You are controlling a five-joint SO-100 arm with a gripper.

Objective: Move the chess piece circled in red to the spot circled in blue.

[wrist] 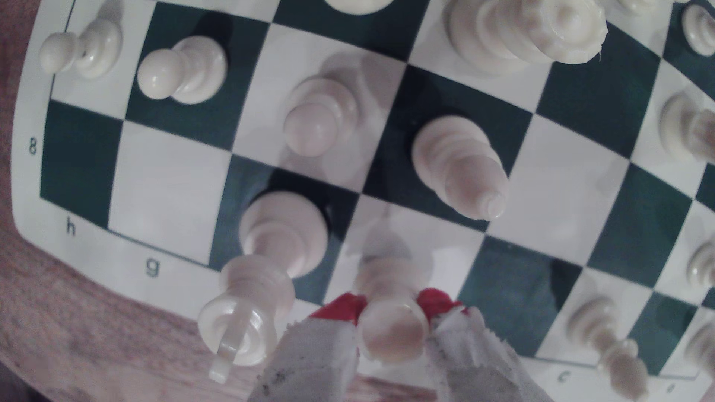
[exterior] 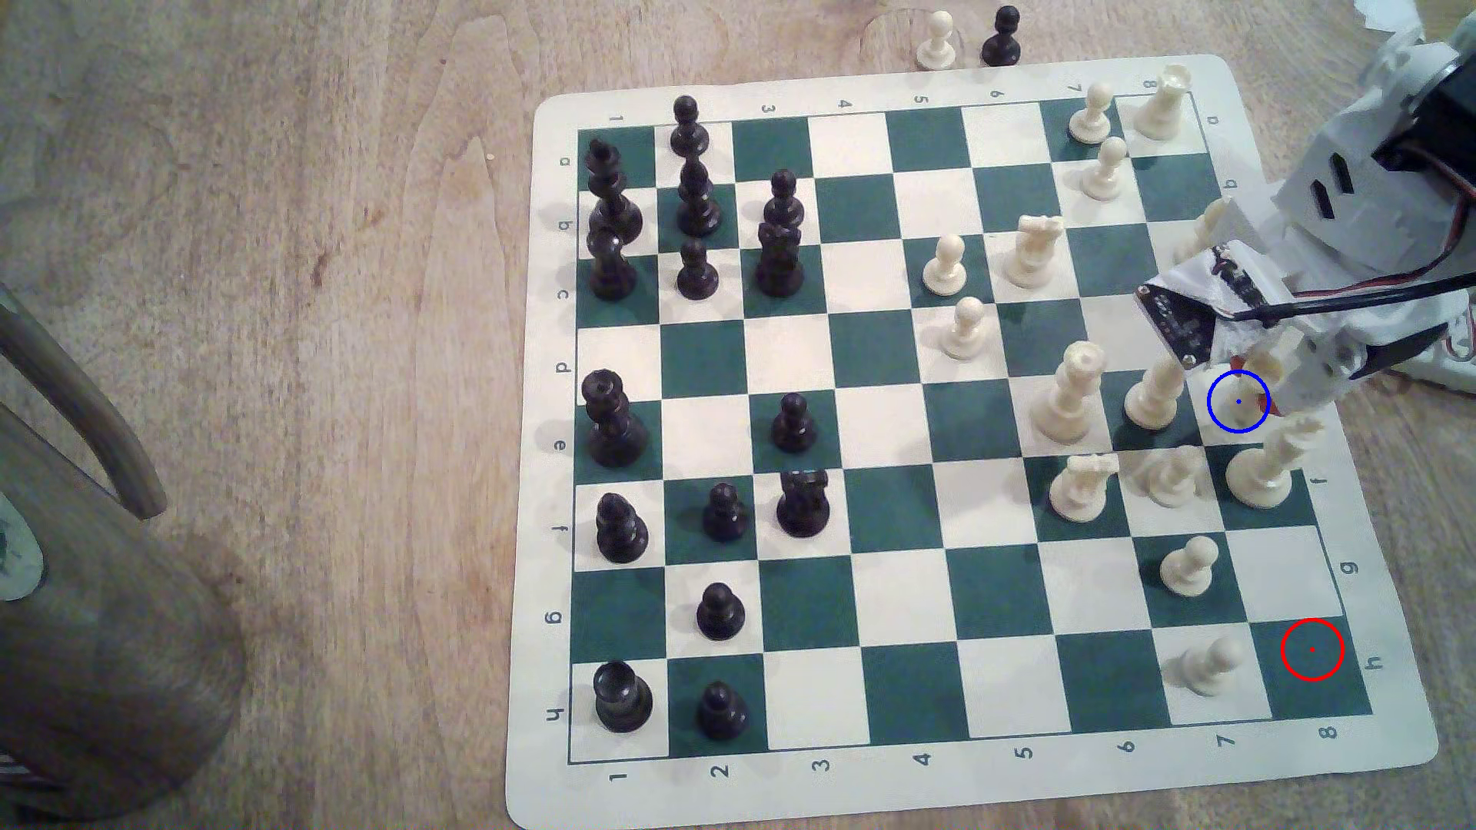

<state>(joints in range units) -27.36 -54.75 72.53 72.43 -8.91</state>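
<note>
The end effector (wrist: 392, 328) is closed on the cream rook (wrist: 391, 328), its red-tipped fingers (wrist: 340, 307) pressing each side just below the top. It holds the rook over the blue-ringed square (exterior: 1239, 401) at the board's (exterior: 942, 798) edge nearest the arm, just beside the cream king (exterior: 1270, 463). Whether its base touches the square is hard to tell. The red ring (exterior: 1312, 649) marks a bare green corner square.
</note>
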